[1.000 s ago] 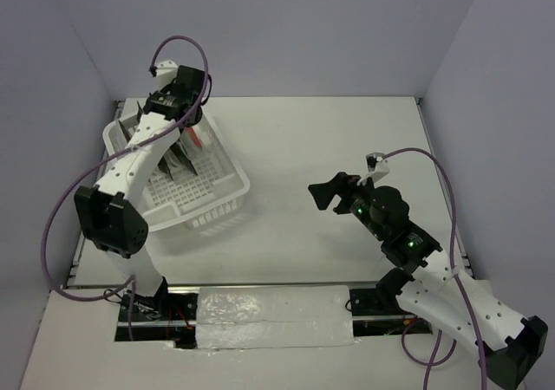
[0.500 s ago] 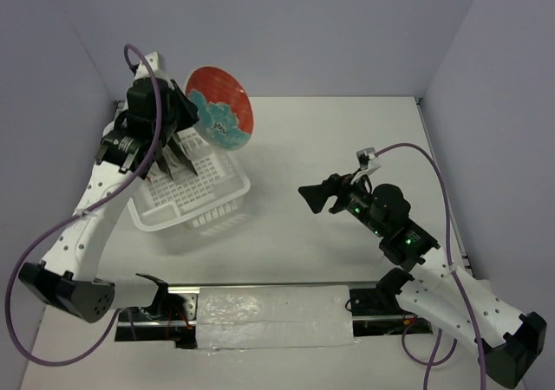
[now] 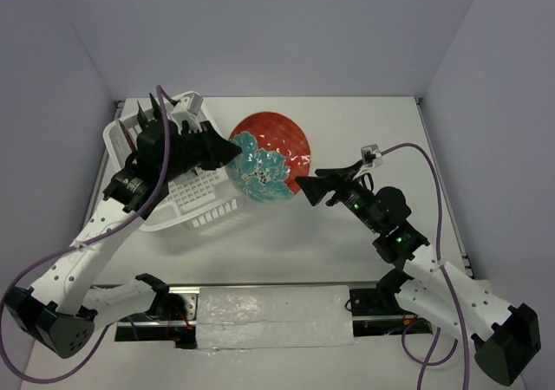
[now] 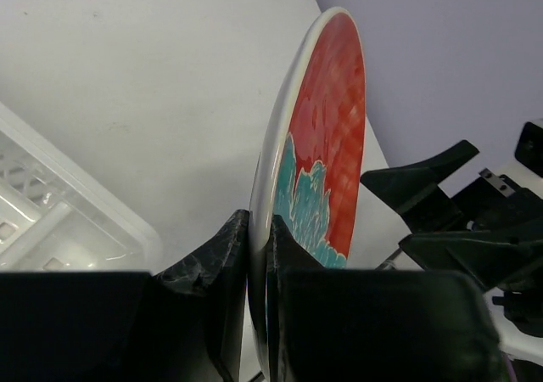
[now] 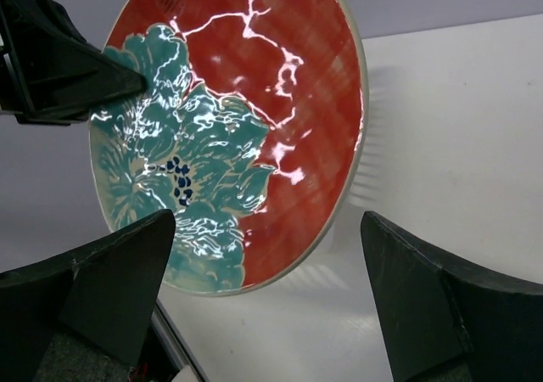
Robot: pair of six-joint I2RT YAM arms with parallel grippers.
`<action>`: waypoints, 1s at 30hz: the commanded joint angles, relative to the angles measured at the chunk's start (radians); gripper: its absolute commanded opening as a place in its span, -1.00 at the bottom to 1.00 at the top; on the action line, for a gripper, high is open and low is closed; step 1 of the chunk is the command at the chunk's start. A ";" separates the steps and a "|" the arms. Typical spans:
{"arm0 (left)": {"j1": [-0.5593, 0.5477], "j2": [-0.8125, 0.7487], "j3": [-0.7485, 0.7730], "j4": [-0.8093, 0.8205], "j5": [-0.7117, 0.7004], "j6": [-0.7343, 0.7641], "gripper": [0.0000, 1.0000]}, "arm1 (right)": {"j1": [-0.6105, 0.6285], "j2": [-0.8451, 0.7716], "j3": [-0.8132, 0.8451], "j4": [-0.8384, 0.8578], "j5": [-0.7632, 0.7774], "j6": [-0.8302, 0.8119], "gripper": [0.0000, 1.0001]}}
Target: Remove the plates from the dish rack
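The round red plate (image 3: 276,152) with its teal floral pattern hangs in the air over the table, right of the dish rack (image 3: 212,218). My left gripper (image 3: 232,152) is shut on the plate's left rim. In the left wrist view the plate (image 4: 318,136) stands edge-on between the two fingers (image 4: 219,250). My right gripper (image 3: 314,188) is open just off the plate's lower right edge. In the right wrist view the plate (image 5: 246,119) fills the space ahead of the spread right gripper (image 5: 267,229), not between its fingers. The left arm hides much of the rack's inside.
The white rack sits at the table's left, its corner (image 4: 59,221) showing in the left wrist view. Grey walls close the table on three sides. The white table top (image 3: 364,126) stretches behind and right of the plate.
The left arm has swung the red plate from above the rack rightward and up towards the table's middle. The right gripper has moved left and up to the plate, still open.
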 commanded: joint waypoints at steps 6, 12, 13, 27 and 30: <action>-0.006 -0.125 -0.047 0.409 0.155 -0.154 -1.00 | -0.010 0.030 -0.028 0.222 0.009 0.025 0.85; -0.012 -0.137 -0.100 0.458 0.189 -0.161 -1.00 | -0.015 0.082 -0.022 0.294 -0.016 0.045 0.69; -0.012 -0.136 -0.116 0.466 0.192 -0.169 -1.00 | -0.015 0.109 -0.022 0.332 -0.037 0.048 0.66; -0.024 -0.097 -0.099 0.325 0.063 -0.027 -0.54 | -0.016 0.198 0.008 0.354 -0.014 0.100 -1.00; -0.024 -0.074 -0.093 0.314 0.024 -0.025 0.52 | -0.034 0.198 0.042 0.287 0.010 0.097 -1.00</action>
